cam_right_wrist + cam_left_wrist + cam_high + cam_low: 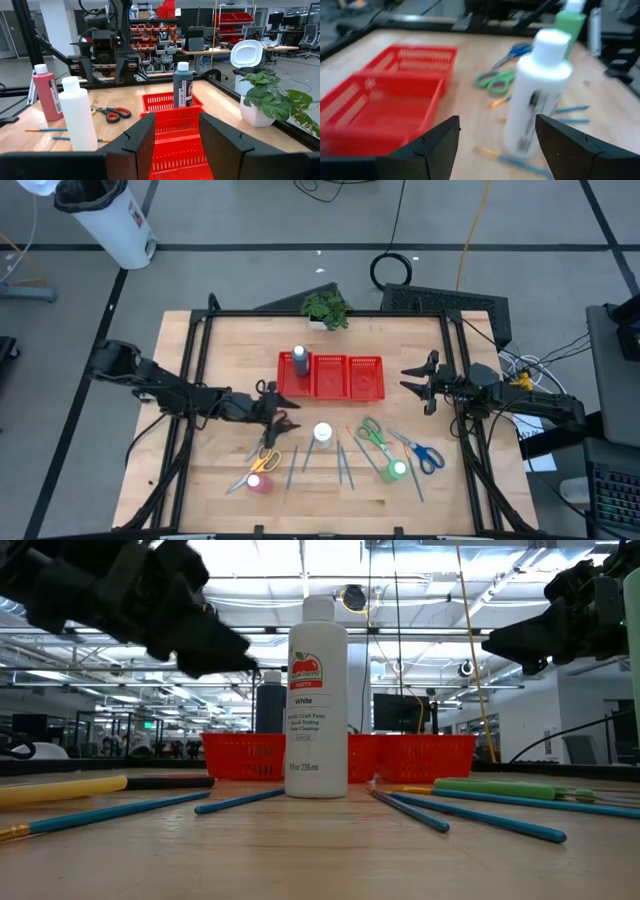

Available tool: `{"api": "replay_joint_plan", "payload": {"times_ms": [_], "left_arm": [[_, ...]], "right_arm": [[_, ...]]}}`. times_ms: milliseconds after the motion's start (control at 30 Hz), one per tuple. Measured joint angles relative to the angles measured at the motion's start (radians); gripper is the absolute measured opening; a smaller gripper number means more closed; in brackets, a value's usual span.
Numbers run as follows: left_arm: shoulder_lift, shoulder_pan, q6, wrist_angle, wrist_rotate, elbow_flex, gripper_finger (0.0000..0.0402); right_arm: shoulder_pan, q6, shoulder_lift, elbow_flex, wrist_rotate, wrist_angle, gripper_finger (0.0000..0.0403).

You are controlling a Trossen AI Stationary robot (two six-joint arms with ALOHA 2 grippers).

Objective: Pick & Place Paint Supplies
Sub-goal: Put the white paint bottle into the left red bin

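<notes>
**Both grippers open and empty, supplies mostly still on table**

Left gripper [272,408] sits left of centre, fingers spread, nothing between them. Its wrist view shows the white paint bottle [536,95] upright ahead of the open fingers [432,145], not touching. Right gripper [418,382] hovers just off the right end of the red mesh tray [331,375], fingers apart, holding nothing; its wrist view looks down the length of the tray [172,130].

Dark paint bottle [298,360] stands upright in the tray's left compartment; the other two compartments look empty. In the low view the same bottle [268,700] shows behind the white one.

White-capped bottle [322,434] stands on the table in front of the tray, label reads "White" in the low view [317,700]. Pink bottle [258,481] is at front left, touching or just beside the yellow-handled scissors [262,463]. Red-handled scissors [280,423] lie just in front of the left gripper. Green bottle [397,471] is at front right, with green-handled scissors [372,432] and blue-handled scissors [422,453] near it. Thin brushes [343,463] lie scattered between the bottles, several more [470,816] seen flat on the wood in the low view.

Small potted plant [325,308] at the table's back edge, behind the tray.
</notes>
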Motion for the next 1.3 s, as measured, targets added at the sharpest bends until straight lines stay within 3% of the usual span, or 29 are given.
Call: {"api": "replay_joint_plan", "payload": {"times_ms": [133,267,500,767,1000,1300], "left_arm": [[0.049,0.000,0.041,-0.004,0.009,0.070,0.0269],[0.107,0.000,0.100,-0.043,0.099,0.174,0.0269],[0.175,-0.002,0.110,-0.188,0.165,0.322,0.0269],[0.200,-0.002,0.126,-0.223,0.157,0.334,0.0269],[0.162,0.000,0.290,-0.308,0.158,0.334,0.0269],[0.119,-0.004,0.241,-0.313,0.148,0.334,0.0269]], "right_arm": [[0.000,0.000,0.000,0.000,0.000,0.003,0.0142],[0.000,0.000,0.000,0.000,0.000,0.009,0.0142],[0.000,0.000,0.000,0.000,0.000,0.014,0.0142],[0.000,0.000,0.000,0.000,0.000,0.015,0.0142],[0.000,0.000,0.000,0.000,0.000,0.015,0.0142],[0.000,0.000,0.000,0.000,0.000,0.016,0.0142]]}}
